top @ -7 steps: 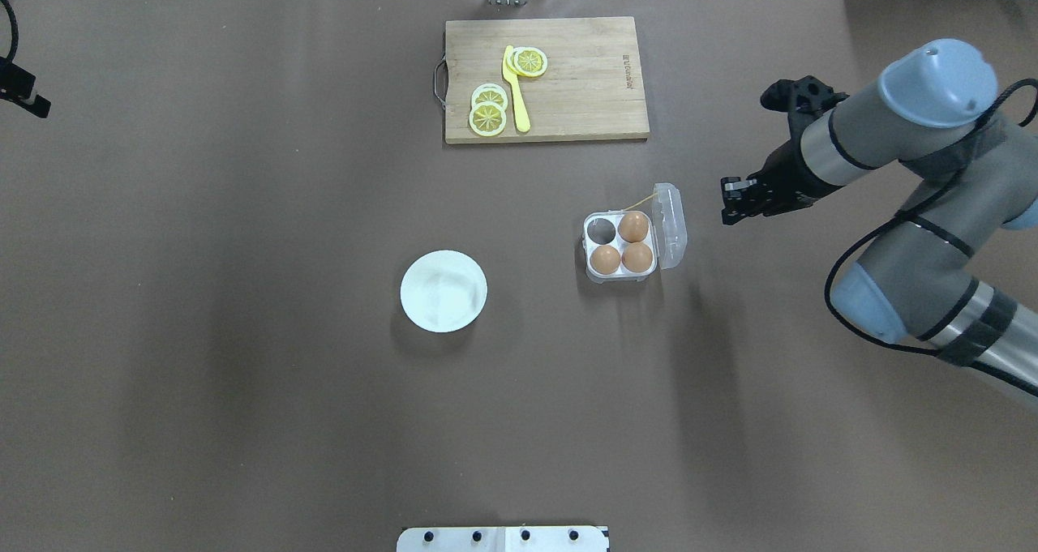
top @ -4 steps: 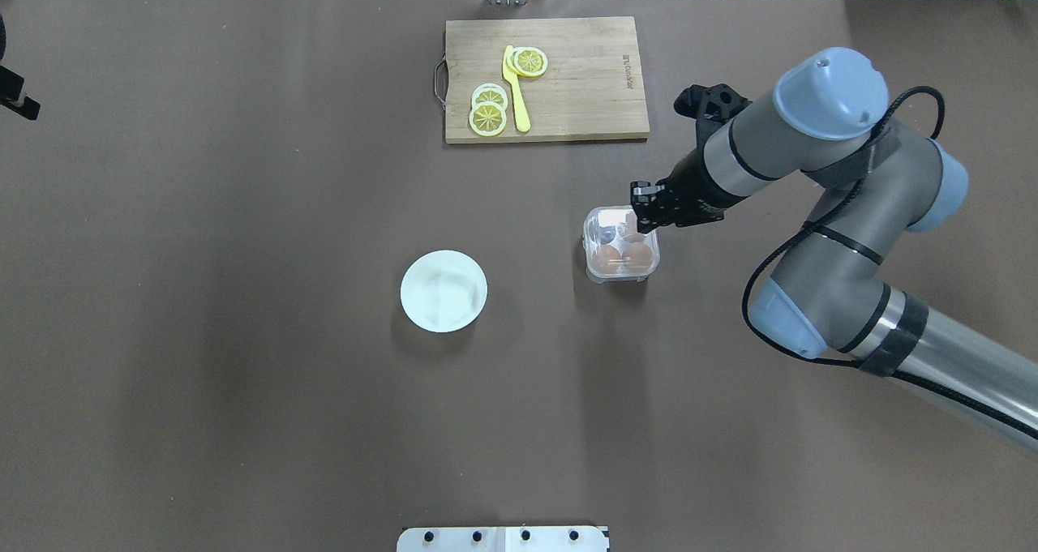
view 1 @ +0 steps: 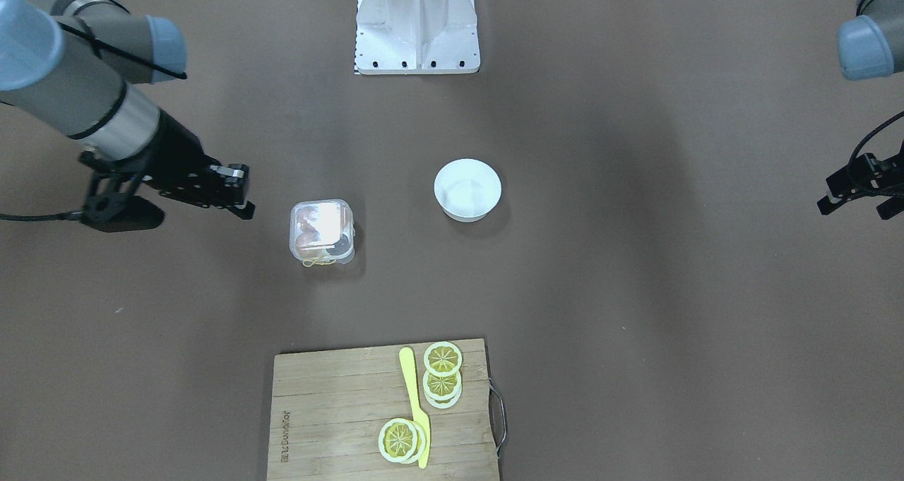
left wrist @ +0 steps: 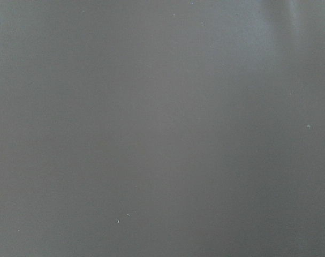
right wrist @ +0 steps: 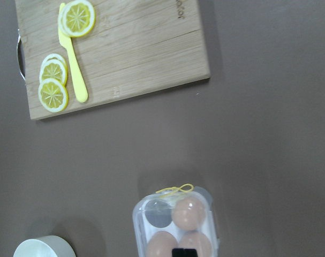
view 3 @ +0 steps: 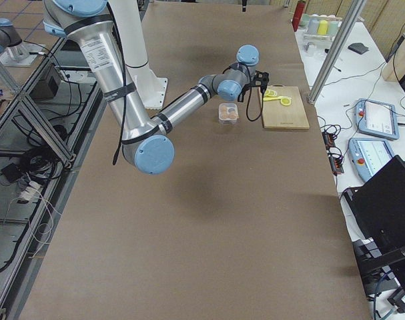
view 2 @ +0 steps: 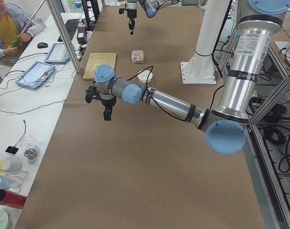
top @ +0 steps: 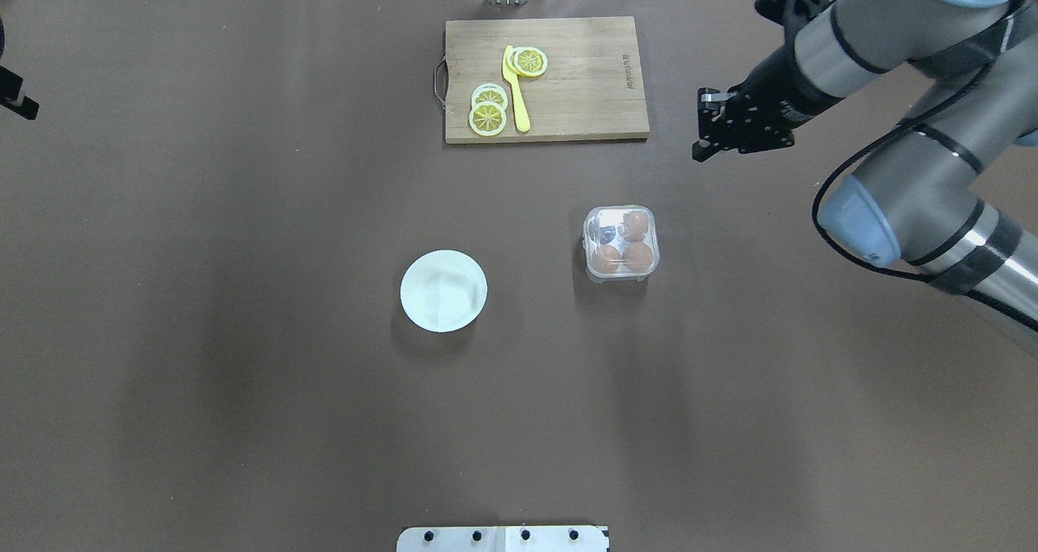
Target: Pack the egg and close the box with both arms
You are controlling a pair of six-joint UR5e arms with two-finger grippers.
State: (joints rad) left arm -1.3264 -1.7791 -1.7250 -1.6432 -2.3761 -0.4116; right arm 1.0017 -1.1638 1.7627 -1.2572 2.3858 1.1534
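Box (top: 621,244) sits on the brown worktop (top: 243,374), clear lid down over the whitish tray. Three eggs (top: 634,225) lie inside under the lid, one to a cell. The fourth cell (right wrist: 158,212), at the box corner nearest the board and on the bowl side, shows dark grey. A thin yellow loop (right wrist: 174,189) lies against the box edge on the board side.

Right gripper (top: 701,143) hangs off the worktop, well apart from the box, out past its far right corner as the robot sees it. Its wrist camera looks down on the box and shows a single dark tip at centre bottom: fingers look pressed together, holding nothing.

Left gripper (view 2: 107,116) hovers far from the box, out beyond the bowl on the robot's left. Its wrist camera shows only bare worktop. Its fingers are apart.

White bowl (top: 443,290): left of the box, a little nearer the robot, apart from it.

Wooden cutting board (top: 584,106): beyond the box, away from the robot. It carries lemon slices (top: 488,117) and a yellow knife (top: 516,98).

White stand (view 1: 417,22): on the robot's side of the box, well apart.
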